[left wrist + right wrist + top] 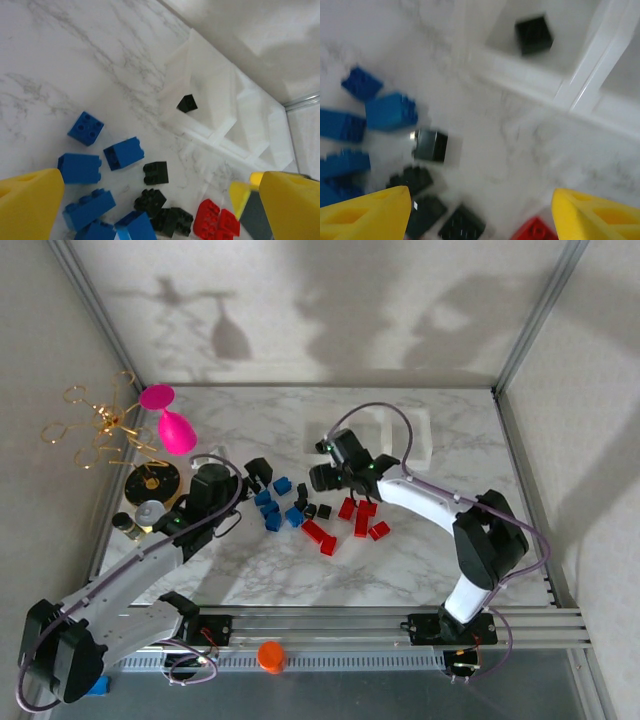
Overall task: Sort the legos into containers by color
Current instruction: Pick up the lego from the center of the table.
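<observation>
While one black brick (534,34) is sitting in the left end compartment of the tray (425,435), whose row is running left to right, the other legos (300,515) are lying loose just nearer. The right gripper (481,197) is hovering above them, spread wide and empty, its arm reaching leftward. The left gripper (150,187) is gaping too.

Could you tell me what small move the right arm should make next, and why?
Probably lower the right gripper over the lone black brick ahead of its open jaws, then close. One black brick lies in a compartment of the tray, while several black ones lie loose on the marble.
</observation>
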You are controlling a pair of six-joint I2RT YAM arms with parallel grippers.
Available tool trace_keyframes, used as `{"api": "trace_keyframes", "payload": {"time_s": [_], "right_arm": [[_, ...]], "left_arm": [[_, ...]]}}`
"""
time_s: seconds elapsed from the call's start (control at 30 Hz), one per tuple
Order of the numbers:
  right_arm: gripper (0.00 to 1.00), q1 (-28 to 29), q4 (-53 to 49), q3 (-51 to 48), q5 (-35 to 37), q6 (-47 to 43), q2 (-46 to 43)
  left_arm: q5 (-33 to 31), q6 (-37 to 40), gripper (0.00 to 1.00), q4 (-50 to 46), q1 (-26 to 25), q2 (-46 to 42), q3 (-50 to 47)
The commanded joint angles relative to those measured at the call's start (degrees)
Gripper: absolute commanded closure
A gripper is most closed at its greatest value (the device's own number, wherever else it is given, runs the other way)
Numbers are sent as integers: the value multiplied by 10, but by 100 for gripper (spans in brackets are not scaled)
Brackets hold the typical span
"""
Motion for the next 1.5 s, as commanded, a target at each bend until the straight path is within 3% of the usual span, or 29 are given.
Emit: {"api": "trace_keyframes", "payload": {"time_s": [0.0,0.4,1.47], "right_arm": [[26,23,-34,-34,-35,15,-10],[38,54,-8,-19,-63,-13,58],[43,79,-58,66,-27,-134,138]], "left_arm": [[17,-21,0,-36,-7,-17,-13],[8,-46,0,-40,-26,-18,-34],[-21,-35,0,-73,-28,-25,-24]]}}
